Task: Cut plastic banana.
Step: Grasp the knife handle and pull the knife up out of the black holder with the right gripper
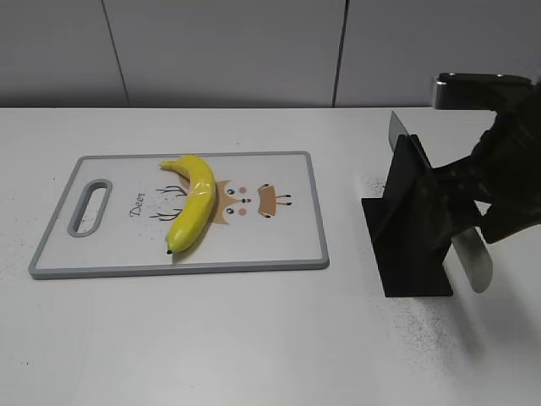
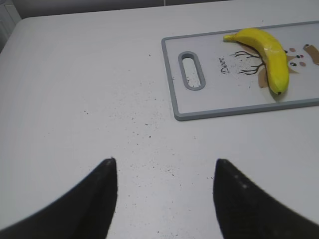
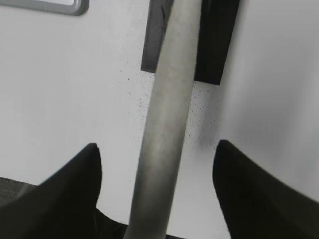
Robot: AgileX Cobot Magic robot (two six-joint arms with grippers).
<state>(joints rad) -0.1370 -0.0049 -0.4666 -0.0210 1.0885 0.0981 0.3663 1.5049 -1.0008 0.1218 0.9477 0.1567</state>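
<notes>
The plastic banana (image 1: pixel 193 203) lies on the grey-rimmed cutting board (image 1: pixel 287 245), near its middle; it also shows in the left wrist view (image 2: pixel 269 52). A knife (image 1: pixel 473 258) with a silver handle rests slanted in a black stand (image 1: pixel 414 228). My right gripper (image 1: pixel 489 211) is at the handle. In the right wrist view its jaws (image 3: pixel 158 144) are wide apart with the handle (image 3: pixel 169 99) between them, touching neither. My left gripper (image 2: pixel 164 162) is open and empty over bare table, left of the board (image 2: pixel 239 112).
The white table carries fine dark specks around the stand (image 3: pixel 214 45) and in front of the left gripper. The board's handle hole (image 1: pixel 90 207) is at its left end. A grey wall stands behind the table.
</notes>
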